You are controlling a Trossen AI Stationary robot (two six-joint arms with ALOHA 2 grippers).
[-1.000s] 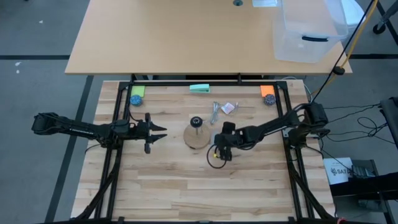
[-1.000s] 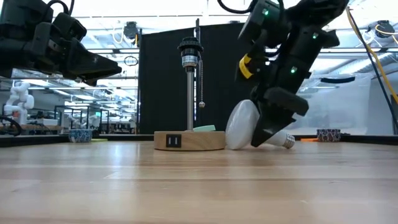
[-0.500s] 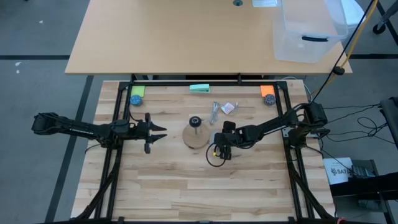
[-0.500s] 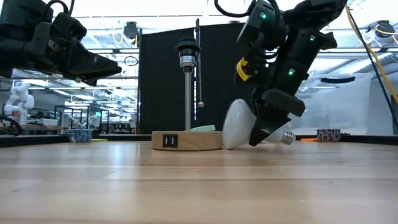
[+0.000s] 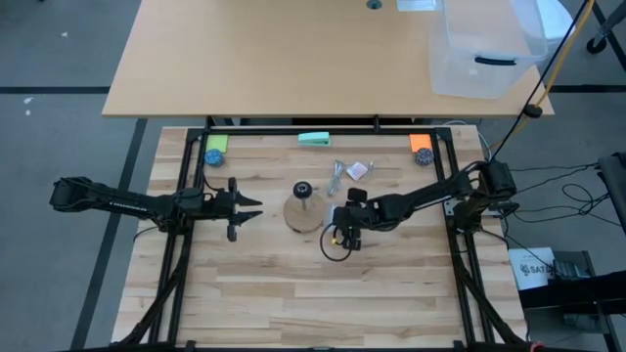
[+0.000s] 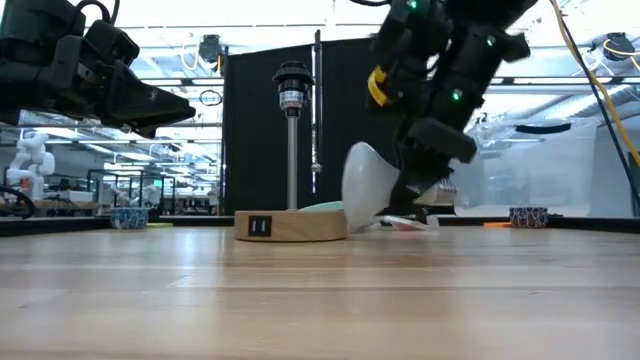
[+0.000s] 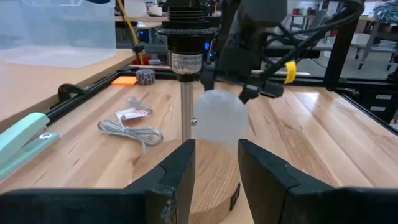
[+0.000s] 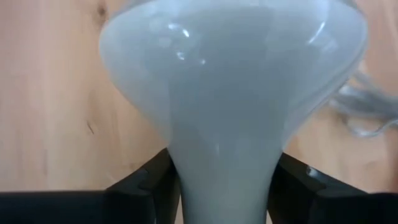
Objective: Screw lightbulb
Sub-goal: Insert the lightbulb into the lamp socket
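White lightbulb (image 8: 227, 106) between right jaws

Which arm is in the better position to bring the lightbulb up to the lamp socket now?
The right. Its gripper is shut on the lightbulb at the neck, beside the wooden lamp base. The left gripper hangs open and empty, farther from the socket.

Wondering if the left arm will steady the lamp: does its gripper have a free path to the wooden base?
Probably yes. The left gripper hangs open above bare table, with nothing between it and the wooden base. The right gripper, holding the lightbulb, is on the base's far side.
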